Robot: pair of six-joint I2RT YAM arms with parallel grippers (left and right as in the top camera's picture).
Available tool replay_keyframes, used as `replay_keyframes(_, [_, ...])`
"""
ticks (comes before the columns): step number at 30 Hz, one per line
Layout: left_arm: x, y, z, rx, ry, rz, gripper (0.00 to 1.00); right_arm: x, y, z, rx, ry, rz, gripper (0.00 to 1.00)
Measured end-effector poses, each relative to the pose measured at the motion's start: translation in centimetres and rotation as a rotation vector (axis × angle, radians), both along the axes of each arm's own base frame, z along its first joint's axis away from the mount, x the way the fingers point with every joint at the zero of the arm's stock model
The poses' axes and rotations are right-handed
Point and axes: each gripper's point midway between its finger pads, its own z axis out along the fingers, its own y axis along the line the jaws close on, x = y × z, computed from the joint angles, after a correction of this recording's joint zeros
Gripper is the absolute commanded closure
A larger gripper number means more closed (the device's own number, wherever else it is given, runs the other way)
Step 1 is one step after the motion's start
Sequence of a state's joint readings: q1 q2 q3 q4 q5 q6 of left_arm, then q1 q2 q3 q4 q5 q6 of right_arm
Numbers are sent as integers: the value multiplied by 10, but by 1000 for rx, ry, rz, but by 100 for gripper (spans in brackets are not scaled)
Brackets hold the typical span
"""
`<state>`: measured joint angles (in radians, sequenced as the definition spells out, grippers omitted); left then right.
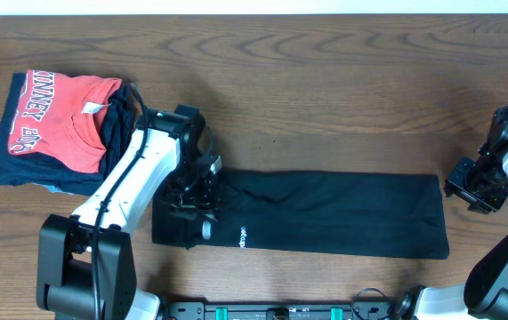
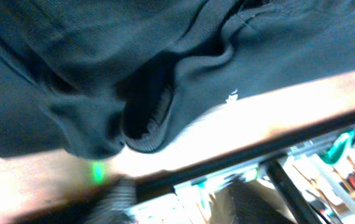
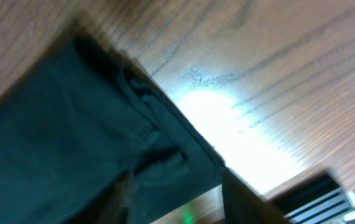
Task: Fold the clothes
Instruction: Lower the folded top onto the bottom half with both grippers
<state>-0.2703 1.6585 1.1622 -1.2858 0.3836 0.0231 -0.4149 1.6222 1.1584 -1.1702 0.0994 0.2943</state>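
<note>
Overhead straight down, wrist views close, sharing black T-shirt (image 1: 325,213)

Bare table (image 1: 325,107) beyond black T-shirt (image 1: 325,213); folded pile (image 1: 58,133) blocks far left; left arm (image 1: 138,178) overhangs shirt end

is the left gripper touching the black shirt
Not touching. The overhead view shows the left gripper above the black shirt, whose left end bunches below it.

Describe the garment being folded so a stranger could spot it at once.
On the wooden table, look near the front edge, right of the clothes pile. The black T-shirt lies there as a long flat band. Unlike the pile's red T-shirt and navy garments, it is black and spread out.
</note>
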Motion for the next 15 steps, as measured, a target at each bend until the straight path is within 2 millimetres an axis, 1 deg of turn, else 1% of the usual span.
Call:
replay_keyframes(2, [-5, -1, 2, -10, 22, 4, 30, 0, 0, 0, -2, 1, 10, 44])
replay_keyframes(5, [-5, -4, 3, -23, 28, 10, 30, 3, 2, 0, 14, -12, 35, 40])
replay_keyframes(10, [0, -6, 2, -35, 5, 11, 31, 9, 15, -1, 95, -49, 77, 38])
replay_keyframes(13, [12, -10, -2, -50, -46, 14, 40, 14, 25, -1, 151, -78, 86, 36])
replay_keyframes(14, [16, -11, -3, -55, -63, 14, 44, 17, 28, 0, 172, -93, 88, 36])
replay_keyframes(15, [20, -12, -4, -62, -83, 15, 50, 21, 31, 0, 188, -112, 90, 33])
